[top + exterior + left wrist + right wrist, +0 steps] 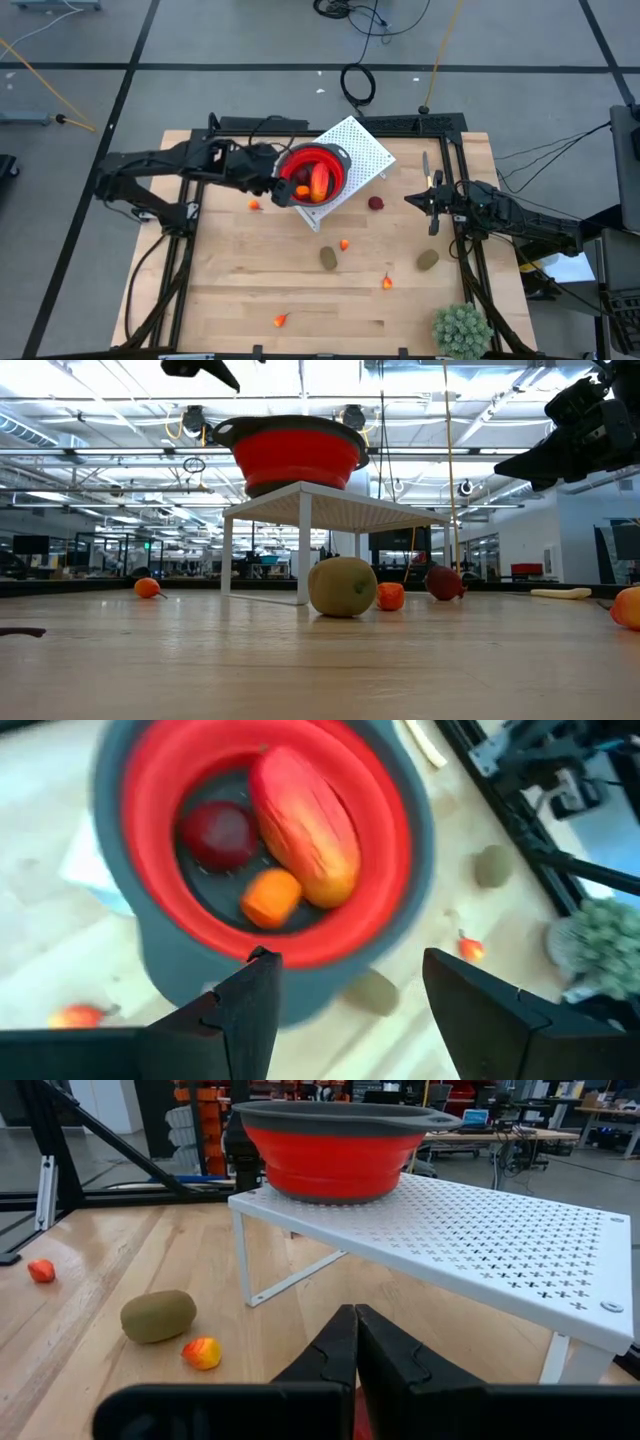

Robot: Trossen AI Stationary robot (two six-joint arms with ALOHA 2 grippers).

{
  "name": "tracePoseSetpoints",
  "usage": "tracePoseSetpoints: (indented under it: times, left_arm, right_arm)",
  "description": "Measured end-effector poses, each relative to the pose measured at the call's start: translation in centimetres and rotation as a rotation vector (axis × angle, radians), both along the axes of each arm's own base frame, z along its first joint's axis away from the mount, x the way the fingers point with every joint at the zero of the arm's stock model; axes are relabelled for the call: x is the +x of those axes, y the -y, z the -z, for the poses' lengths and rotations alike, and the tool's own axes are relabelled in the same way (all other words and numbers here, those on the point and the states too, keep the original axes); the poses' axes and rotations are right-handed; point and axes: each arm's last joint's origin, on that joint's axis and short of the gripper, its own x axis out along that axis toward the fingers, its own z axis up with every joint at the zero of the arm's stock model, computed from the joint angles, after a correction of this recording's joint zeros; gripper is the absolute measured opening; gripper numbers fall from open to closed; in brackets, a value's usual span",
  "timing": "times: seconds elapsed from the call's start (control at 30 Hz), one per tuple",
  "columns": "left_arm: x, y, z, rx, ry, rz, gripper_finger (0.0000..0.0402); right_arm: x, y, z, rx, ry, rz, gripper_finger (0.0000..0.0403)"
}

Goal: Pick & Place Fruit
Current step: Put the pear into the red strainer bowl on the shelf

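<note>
A red bowl [315, 172] with a grey rim stands on a white perforated rack [365, 150]. In the bowl lie a long red-orange piece [305, 825], a dark red ball [218, 835] and an orange bit [270, 898]. My left gripper [350, 980] hovers open above the bowl's left rim [280, 185], with nothing between its fingers. On the table lie two brown-green ovals [328, 258] [427, 260], a dark red ball [376, 203] and several orange bits [345, 244]. My right gripper [432, 200] waits shut at the table's right side.
A spiky green plant [462, 330] stands at the near right corner. The rack [330, 510] raises the bowl on legs above the table. Dark frame rails run along the table's left and right sides. Bare wood lies between the loose fruit at the near side.
</note>
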Motion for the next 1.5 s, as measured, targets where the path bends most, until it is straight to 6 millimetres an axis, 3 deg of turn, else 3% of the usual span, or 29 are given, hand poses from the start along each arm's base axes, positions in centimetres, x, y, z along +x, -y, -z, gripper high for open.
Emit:
tracePoseSetpoints:
  times: [0.47, 1.03, 1.27, 1.5]
  left_arm:
    - [-0.2, 4.1, 0.0, 0.012, 0.016, 0.055, 0.0239]
    - [-0.3, 4.8, -0.1, 0.156, -0.007, 0.209, 0.0239]
    - [-0.8, 5.4, 0.3, 0.054, -0.051, 0.236, 0.0239]
    - [-2.0, 7.7, 1.5, -0.012, -0.196, 0.203, 0.0239]
  right_arm:
    - [0.0, 0.0, 0.0, -0.001, 0.003, -0.001, 0.0]
    - [0.0, 0.0, -0.2, -0.013, 0.017, -0.001, 0.0]
    - [0.0, 0.0, -0.2, 0.003, 0.021, -0.002, 0.0]
    - [0.0, 0.0, -0.2, 0.03, 0.026, 0.001, 0.0]
